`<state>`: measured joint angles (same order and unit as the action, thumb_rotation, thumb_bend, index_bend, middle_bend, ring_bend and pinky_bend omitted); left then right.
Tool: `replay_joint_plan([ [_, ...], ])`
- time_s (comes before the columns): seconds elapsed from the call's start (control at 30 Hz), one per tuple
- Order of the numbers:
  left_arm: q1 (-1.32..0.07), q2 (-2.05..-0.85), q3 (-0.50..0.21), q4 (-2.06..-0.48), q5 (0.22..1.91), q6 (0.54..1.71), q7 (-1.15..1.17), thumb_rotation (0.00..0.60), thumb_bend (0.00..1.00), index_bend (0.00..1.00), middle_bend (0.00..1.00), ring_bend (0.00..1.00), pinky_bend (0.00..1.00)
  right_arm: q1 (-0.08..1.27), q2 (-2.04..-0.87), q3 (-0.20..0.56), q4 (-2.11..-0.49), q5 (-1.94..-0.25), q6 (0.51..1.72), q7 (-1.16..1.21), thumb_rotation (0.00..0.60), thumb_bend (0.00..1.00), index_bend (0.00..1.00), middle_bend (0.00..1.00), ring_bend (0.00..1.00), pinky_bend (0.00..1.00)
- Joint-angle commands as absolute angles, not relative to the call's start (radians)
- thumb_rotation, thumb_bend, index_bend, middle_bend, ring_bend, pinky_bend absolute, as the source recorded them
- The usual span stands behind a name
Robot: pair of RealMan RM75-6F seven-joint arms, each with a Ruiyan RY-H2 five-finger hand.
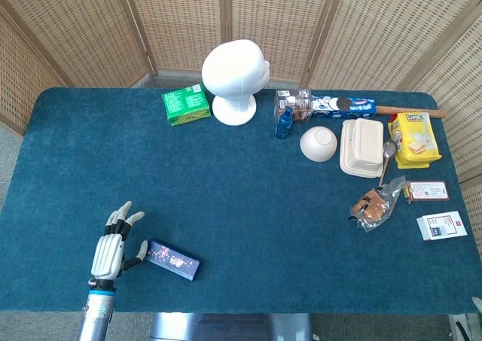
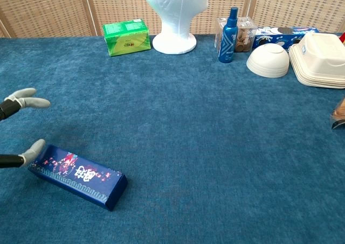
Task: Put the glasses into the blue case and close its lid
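Woven wicker screens stand behind a dark blue carpeted surface (image 1: pixel 226 183). Near its front left corner lies the blue case (image 1: pixel 172 260), a long, flat box printed with small pink and white figures, resting flat with its lid down. The glasses do not show anywhere in either view, so whether they lie inside the case cannot be told.

Just left of the case is the left robot hand (image 1: pixel 111 247), palm down, its fingers spread apart and holding nothing. In the chest view the thumb tip (image 2: pixel 35 146) sits at the case's left end, either touching it or just shy of it; another fingertip (image 2: pixel 33 100) hangs well clear above. The right robot hand is out of sight in the chest view and shows only partly at the lower right edge of the head view.

Along the far edge stand a green box (image 1: pixel 185 104), a white foam head (image 1: pixel 235 77), a blue spray bottle (image 1: pixel 284 123) and a clear container of snacks (image 1: pixel 294 104), with a blue cookie pack (image 1: pixel 344 105) beside it. Further right are an upturned white bowl (image 1: pixel 318 143), a white clamshell box (image 1: pixel 362 147), a yellow packet (image 1: pixel 413 138), a bagged pastry (image 1: pixel 374 205) and two small cards (image 1: pixel 440 225).
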<state>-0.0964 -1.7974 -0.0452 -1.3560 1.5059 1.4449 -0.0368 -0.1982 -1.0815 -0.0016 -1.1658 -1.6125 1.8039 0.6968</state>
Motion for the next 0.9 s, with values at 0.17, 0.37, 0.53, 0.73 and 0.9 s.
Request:
replay_joint_plan([
  [0.17,-0.117,-1.750,-0.058,-1.411,1.503,1.435,0.001,0.600,0.39,0.17,0.00,0.00,0.00,-0.200,-1.076,-0.002,-1.177,-1.612,1.805,0.687,0.303,0.20,0.00,0.12,0.00,0.19],
  [0.37,-0.120,-1.698,-0.025,-1.461,1.551,1.449,0.029,0.600,0.39,0.09,0.00,0.00,0.00,-0.198,-1.070,-0.001,-1.189,-1.618,1.809,0.676,0.303,0.20,0.00,0.12,0.00,0.19],
  [0.53,-0.118,-1.534,0.058,-1.619,1.610,1.431,0.099,0.600,0.37,0.07,0.00,0.00,0.00,-0.182,-1.059,-0.002,-1.225,-1.636,1.802,0.638,0.306,0.20,0.00,0.12,0.00,0.19],
  [0.73,-0.140,-1.362,0.117,-1.774,1.636,1.371,0.159,0.600,0.32,0.12,0.00,0.00,0.00,-0.171,-1.045,-0.002,-1.271,-1.644,1.793,0.597,0.304,0.20,0.00,0.12,0.00,0.19],
  [0.9,-0.168,-1.262,0.142,-1.848,1.637,1.305,0.278,0.600,0.25,0.11,0.00,0.00,0.00,-0.167,-1.036,-0.002,-1.303,-1.644,1.789,0.569,0.306,0.20,0.00,0.12,0.00,0.19],
])
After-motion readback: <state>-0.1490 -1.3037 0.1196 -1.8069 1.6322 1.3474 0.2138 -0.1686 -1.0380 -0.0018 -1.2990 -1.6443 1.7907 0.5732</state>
